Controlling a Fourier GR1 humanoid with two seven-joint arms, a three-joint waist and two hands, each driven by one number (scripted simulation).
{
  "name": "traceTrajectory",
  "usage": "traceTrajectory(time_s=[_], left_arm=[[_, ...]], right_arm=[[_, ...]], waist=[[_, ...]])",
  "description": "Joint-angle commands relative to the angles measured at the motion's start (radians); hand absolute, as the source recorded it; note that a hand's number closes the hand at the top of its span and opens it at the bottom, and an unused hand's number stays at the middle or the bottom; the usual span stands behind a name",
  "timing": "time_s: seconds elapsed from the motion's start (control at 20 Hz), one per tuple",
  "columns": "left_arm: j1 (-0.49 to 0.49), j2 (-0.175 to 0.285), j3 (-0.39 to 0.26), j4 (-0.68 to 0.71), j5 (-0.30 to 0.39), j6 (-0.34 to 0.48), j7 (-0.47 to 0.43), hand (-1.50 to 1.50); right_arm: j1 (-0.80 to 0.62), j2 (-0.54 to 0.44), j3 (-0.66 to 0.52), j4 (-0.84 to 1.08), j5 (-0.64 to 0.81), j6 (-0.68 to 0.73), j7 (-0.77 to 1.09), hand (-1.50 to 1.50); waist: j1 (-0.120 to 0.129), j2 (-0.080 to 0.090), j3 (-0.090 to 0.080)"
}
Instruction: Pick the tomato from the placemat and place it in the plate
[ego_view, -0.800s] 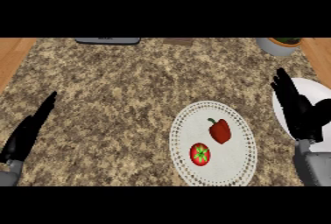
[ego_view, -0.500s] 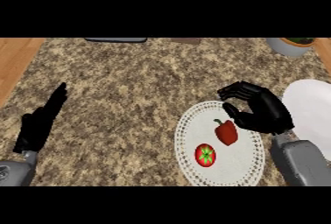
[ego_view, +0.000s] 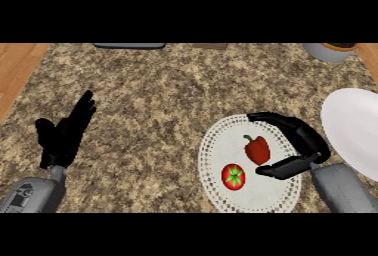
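Note:
A round red tomato (ego_view: 233, 176) with a green star-shaped stem lies on the white lacy placemat (ego_view: 221, 145), toward its lower left. A red bell pepper (ego_view: 257, 149) lies just above and right of it on the same mat. My right hand (ego_view: 299, 142) hovers over the mat's right half, fingers and thumb curved round the pepper's side with a gap, holding nothing; the thumb tip is close to the tomato's right. The white plate (ego_view: 354, 131) sits at the right edge, partly cut off. My left hand (ego_view: 66, 135) rests open at the left, fingers up.
The granite counter (ego_view: 162, 100) has wooden floor showing past its left edge. A grey pot (ego_view: 334, 51) stands at the back right, and a dark flat object (ego_view: 129, 46) lies along the back edge.
My right hand has come down and left from the plate's side over the placemat, its fingers curling beside the pepper. The left hand has shifted slightly right. Tomato and pepper stay put.

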Motion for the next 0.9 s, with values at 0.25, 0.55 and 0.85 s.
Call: traceTrajectory(time_s=[0.25,0.55,0.85], left_arm=[[-0.037,-0.040,0.016,0.017,-0.007,0.009,0.047,0.00],[-0.027,-0.022,0.095,0.085,-0.016,-0.049,0.000,0.00],[0.016,-0.026,0.082,-0.056,-0.025,-0.038,0.095,0.00]], right_arm=[[-0.091,-0.090,0.128,0.261,0.329,0.006,-0.359,-1.50],[-0.120,-0.078,0.138,0.171,0.388,-0.002,-0.243,-1.50],[-0.148,-0.114,0.188,0.121,0.475,0.064,-0.128,-1.50]], waist=[[-0.017,-0.007,-0.001],[-0.033,-0.010,-0.003],[-0.028,-0.013,-0.003]])
